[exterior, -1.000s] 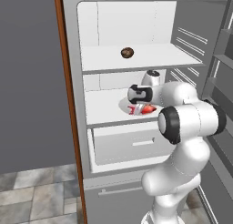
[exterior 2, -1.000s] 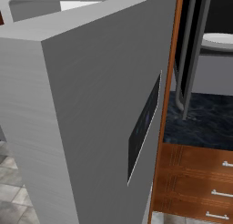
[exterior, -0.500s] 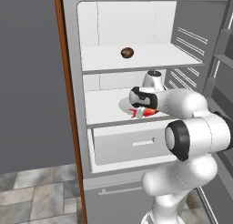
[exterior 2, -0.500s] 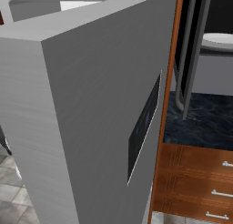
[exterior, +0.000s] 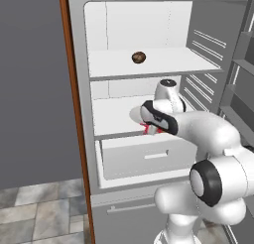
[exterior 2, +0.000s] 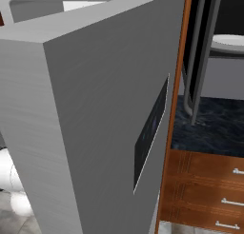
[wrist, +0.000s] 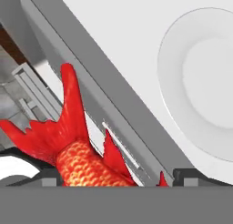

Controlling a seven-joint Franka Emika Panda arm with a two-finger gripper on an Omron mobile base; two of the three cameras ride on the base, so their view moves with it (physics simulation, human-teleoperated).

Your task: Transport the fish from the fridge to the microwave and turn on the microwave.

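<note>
We see even, flat rendered light with no glare and no motion blur. The fridge [exterior: 149, 89] interior reads bright white, with soft grey shading under each shelf and along its wall at 3 o'clock. In the right base view the fridge's grey door is evenly lit, lighter toward 12 o'clock. The hand view is crisp; the plate [wrist: 200, 68] shows faint shading.

The fish [wrist: 77, 150] is cut off at the hand view's bottom edge — head unseen, fingers [wrist: 184, 176] barely showing.

fridge [exterior 2: 95, 123] grey side wall near | dark panel [exterior 2: 150, 133]; wooden drawers [exterior 2: 205, 190] right
</note>
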